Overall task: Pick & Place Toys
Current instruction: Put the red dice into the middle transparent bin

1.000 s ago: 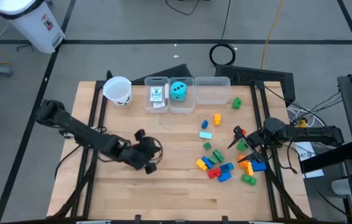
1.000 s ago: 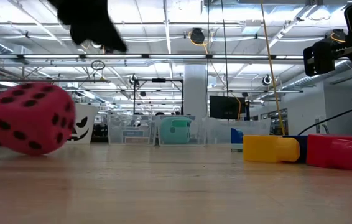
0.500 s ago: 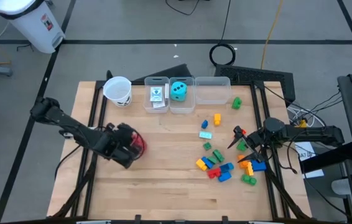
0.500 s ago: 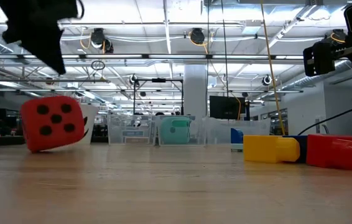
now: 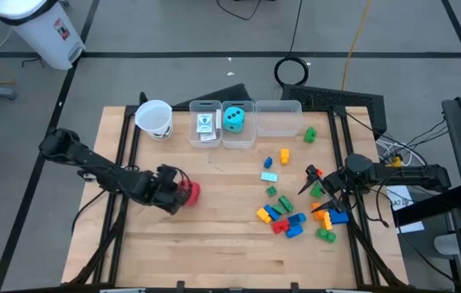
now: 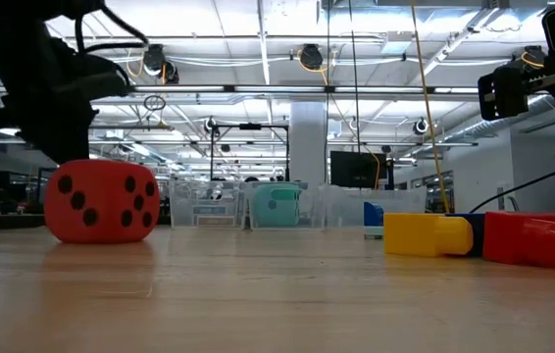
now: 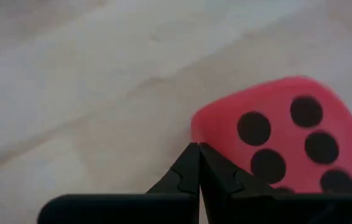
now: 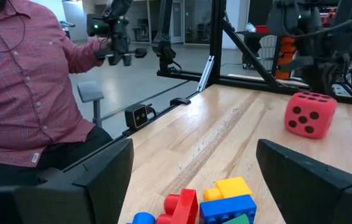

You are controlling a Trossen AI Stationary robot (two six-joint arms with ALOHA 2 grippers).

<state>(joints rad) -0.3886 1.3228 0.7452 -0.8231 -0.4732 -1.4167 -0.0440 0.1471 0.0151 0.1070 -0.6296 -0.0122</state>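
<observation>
The red die (image 5: 187, 192) sits loose on the counter (image 5: 214, 244) left of centre, the closed, empty left gripper (image 5: 171, 198) just beside it, so pickup is pending and needs reopened fingers, while the right gripper (image 5: 316, 181) waits wide over the bricks (image 5: 283, 220).

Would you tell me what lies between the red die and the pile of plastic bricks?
Only bare wooden table, in the high view, between red die and bricks.
</observation>
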